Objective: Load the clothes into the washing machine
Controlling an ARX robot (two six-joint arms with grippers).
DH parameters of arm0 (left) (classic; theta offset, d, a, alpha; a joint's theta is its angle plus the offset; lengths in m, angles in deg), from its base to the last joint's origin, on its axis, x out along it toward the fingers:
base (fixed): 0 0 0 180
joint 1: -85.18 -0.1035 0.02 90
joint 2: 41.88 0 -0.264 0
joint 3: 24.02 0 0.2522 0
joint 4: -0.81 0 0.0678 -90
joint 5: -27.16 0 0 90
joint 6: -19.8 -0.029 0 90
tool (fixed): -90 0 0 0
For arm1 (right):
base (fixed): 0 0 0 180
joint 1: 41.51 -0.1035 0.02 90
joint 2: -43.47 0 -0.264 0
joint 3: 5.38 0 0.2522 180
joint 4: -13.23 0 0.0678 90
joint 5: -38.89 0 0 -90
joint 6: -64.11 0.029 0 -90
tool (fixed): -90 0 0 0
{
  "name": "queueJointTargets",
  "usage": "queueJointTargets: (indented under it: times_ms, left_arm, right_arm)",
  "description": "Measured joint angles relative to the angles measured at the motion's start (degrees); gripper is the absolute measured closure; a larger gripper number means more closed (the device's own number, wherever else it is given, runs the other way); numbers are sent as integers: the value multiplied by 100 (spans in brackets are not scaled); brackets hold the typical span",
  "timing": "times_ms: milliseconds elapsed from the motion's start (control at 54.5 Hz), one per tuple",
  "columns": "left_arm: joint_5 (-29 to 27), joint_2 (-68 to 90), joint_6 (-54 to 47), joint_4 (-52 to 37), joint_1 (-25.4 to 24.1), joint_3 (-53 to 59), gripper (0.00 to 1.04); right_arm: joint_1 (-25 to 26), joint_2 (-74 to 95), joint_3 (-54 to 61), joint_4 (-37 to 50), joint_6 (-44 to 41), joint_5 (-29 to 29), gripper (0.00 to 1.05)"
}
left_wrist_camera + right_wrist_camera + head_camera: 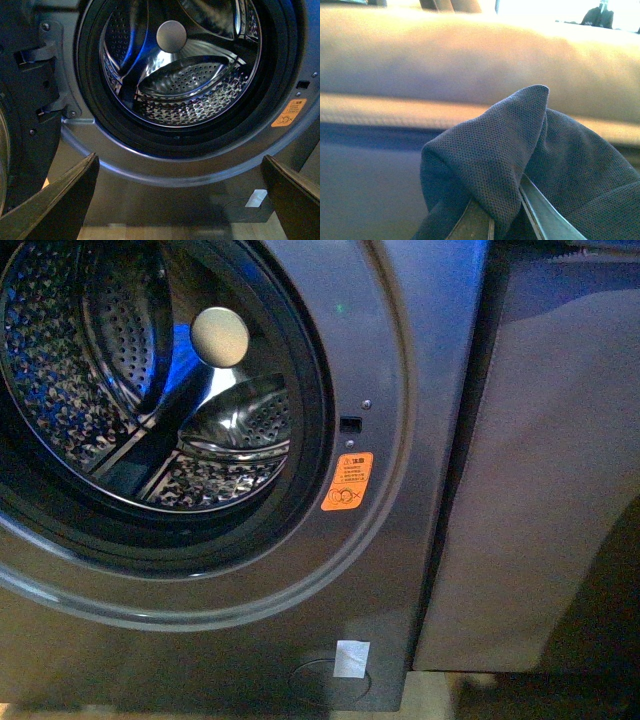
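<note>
Clothes point(490, 150): dark navy knit fabric, bunched, pinched between the closed fingers of right gripper point(507, 215), in front of a beige surface point(470, 60). Left gripper point(180, 160): fingers spread wide, holding nothing, facing washing machine point(400, 570). Porthole uncovered; perforated drum point(120, 370) lit blue. Orange sticker point(347, 481) beside the rim.

Front view close on washing machine point(400, 570), left wrist sharing drum point(190, 85), right wrist perhaps facing elsewhere
</note>
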State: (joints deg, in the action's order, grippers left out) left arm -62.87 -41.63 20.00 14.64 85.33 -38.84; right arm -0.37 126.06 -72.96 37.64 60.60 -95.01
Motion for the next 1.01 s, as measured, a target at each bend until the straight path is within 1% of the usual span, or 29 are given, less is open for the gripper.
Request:
queueJointTargets:
  times_ms: [110, 330, 422, 550, 679, 862, 1009]
  left_arm:
    - [0, 0, 0, 0, 0, 0, 7]
    - [0, 0, 0, 0, 0, 0, 7]
    - [0, 0, 0, 0, 0, 0, 7]
    - [0, 0, 0, 0, 0, 0, 7]
    - [0, 0, 0, 0, 0, 0, 7]
    - [0, 0, 0, 0, 0, 0, 7]
    - [0, 0, 0, 0, 0, 0, 7]
  right_arm:
    - [-293, -251, -610, -505, 236, 35, 99]
    - [-1045, -431, -1987, -1668, 597, 313, 99]
    - [-1602, -470, -2750, -2485, 678, 544, 99]
    - [-2288, -472, -3423, -3224, 669, 857, 99]
    - [-3394, -195, -4634, -4138, 525, 1495, 99]
    - [-4111, 278, -5849, -4979, 518, 1886, 99]
    - [-4494, 400, -6310, -5401, 610, 1834, 99]
